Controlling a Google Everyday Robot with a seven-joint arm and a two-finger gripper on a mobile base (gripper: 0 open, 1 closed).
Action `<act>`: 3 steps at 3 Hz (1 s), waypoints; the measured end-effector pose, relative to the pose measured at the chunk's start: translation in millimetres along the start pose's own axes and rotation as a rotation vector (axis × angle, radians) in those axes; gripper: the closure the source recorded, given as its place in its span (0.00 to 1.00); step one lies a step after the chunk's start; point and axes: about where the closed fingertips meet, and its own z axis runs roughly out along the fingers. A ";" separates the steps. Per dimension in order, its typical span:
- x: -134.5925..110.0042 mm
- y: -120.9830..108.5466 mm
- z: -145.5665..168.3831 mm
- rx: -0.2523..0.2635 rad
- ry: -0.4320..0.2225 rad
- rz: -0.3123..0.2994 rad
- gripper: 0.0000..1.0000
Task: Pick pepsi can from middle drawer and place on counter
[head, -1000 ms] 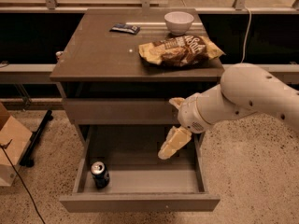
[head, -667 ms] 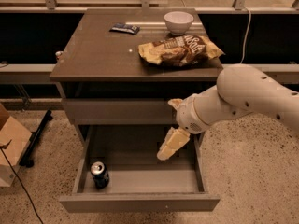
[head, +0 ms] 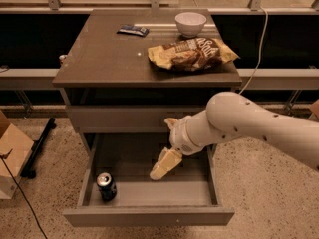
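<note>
- Camera view: the pepsi can (head: pixel 105 185) stands upright in the front-left corner of the open middle drawer (head: pixel 189 194).
- The gripper (head: pixel 165 156) hangs over the drawer's middle, well right of the can, jaws parted and empty.
- A chip bag (head: pixel 192 54), white bowl (head: pixel 190 23) and dark wrapped bar (head: pixel 133 30) sit on the bench (head: pixel 99 59).

No legible text anywhere. White lettering on chip bag (head: pixel 192 54) on tabletop (head: pixel 99 59), not readable. Label on pepsi can (head: pixel 106 186) in middle drawer (head: pixel 149 216), not readable. Jaws unmarked, above drawer floor, right of can.
</note>
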 end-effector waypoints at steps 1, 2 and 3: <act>5.9 2.7 52.4 -0.004 -0.087 0.046 0.00; 14.1 2.7 94.3 -0.015 -0.144 0.076 0.00; 14.1 2.7 94.3 -0.015 -0.144 0.076 0.00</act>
